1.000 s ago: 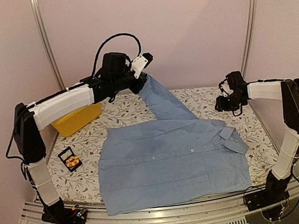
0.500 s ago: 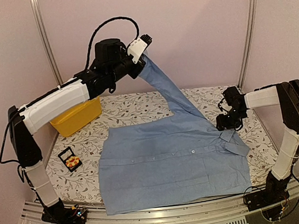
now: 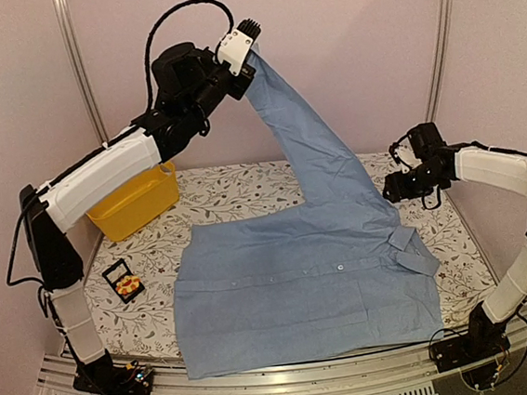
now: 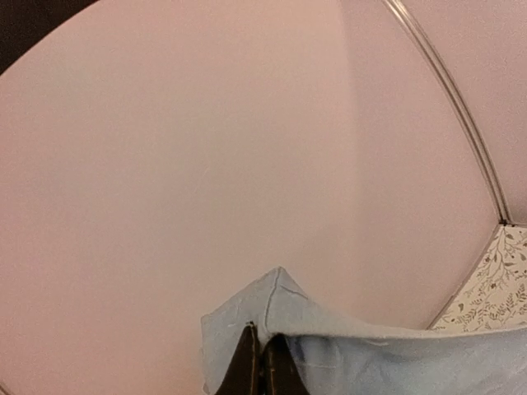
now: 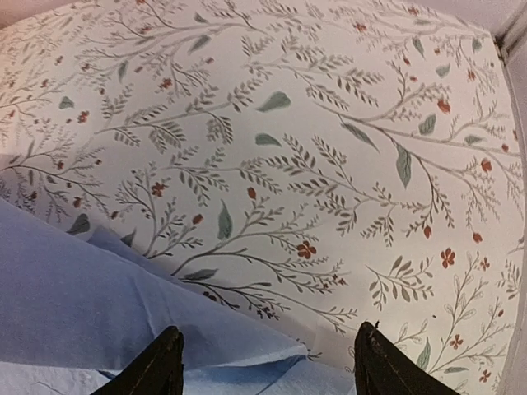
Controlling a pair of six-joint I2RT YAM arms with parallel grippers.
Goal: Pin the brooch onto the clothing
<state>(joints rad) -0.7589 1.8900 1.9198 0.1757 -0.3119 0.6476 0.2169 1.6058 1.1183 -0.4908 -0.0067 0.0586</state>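
Left hand point(image 3: 249, 57) was pinched shut on one sleeve point(image 3: 304, 128) of the shirt point(image 3: 300, 287), holding it way up off the bench point(image 3: 225, 187) while the body lay flat. Right hand point(image 5: 268, 366) hung wide and empty just beside the collar point(image 3: 413, 244). The brooch point(image 3: 128, 285) sat in a small black box point(image 3: 114, 271) left of the shirt.

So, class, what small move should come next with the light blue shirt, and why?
Probably the left gripper lowers the sleeve outward to lie flat: it holds the light blue denim shirt's sleeve high, while the right gripper hangs open beside the collar.
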